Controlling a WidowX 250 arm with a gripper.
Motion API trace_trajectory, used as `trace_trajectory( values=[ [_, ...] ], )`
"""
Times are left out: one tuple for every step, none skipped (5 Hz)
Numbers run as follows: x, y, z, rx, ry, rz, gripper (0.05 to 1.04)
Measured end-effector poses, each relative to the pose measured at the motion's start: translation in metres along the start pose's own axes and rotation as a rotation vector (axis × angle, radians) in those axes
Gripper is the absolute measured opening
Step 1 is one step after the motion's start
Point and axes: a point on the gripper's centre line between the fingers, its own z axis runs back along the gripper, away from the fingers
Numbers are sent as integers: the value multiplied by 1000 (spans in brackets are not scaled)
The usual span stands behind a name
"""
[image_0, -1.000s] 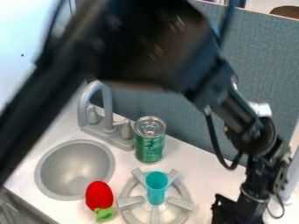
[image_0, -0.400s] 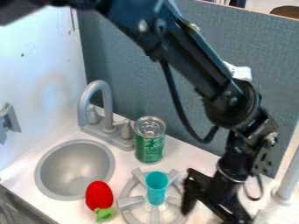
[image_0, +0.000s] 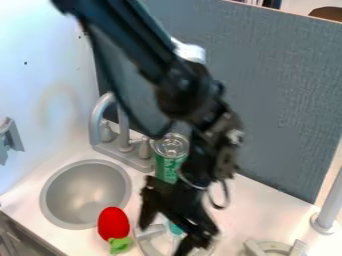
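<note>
Hangs with black gripper (image_0: 164, 240) fingers spread wide, partly covering the turquoise plastic cup (image_0: 175, 229) on the round grey burner (image_0: 151, 232). Has a red, green-topped toy (image_0: 113, 223) to the left, a green metal can (image_0: 165, 164) farther back.

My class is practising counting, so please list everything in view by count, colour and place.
Cup: one, turquoise, at left burner
Burners: two, grey, near edge
Can: one, green-silver, partly behind arm
Toy: one, red-green, beside sink
Sink: one, grey, left
Tap: one, grey, behind sink
Post: one, grey, right
Bracket: one, grey, left wall
Panel: one, blue-grey, back
Counter: one, white, underneath
Arm: one, black, centre
Gripper: one, black, above left burner
</note>
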Motion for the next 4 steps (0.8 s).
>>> trace_trajectory(
  values=[
    [-10,43,-8,-53,23,121,1000],
    [-24,88,-11,-105,-15,166,1000],
    [-25,106,-20,-83,-75,141,1000],
    [-16,122,-34,-117,-105,138,1000]
  ],
)
